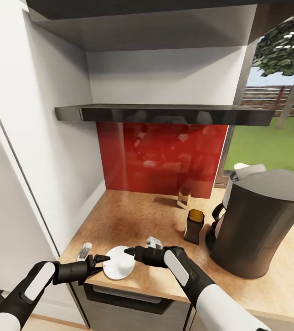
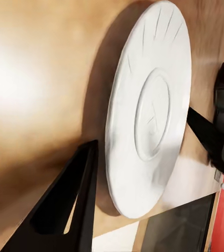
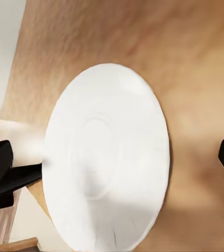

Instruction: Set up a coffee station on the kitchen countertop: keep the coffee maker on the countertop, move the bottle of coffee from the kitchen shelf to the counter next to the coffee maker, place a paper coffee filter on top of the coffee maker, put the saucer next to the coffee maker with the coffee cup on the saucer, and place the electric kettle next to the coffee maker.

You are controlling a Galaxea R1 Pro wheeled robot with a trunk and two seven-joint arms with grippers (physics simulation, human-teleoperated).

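White round ceramic saucer (image 1: pixel 118 263) sits at the wooden countertop's (image 1: pixel 133 216) front edge, well left of the dark grey coffee maker (image 1: pixel 257 220), with left gripper (image 1: pixel 97 265) and right gripper (image 1: pixel 129 251) both spread open flanking it, so I'd pinch the rim squarely before sliding.

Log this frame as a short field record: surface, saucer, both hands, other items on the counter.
surface: wooden countertop, red backsplash behind, dark shelf above
saucer: white saucer at the counter's front edge, no cup on it
left hand: left hand at the saucer's left rim, open
right hand: right hand over the saucer's far-right rim, open
other items: dark coffee maker at right; small dark amber-topped bottle beside it
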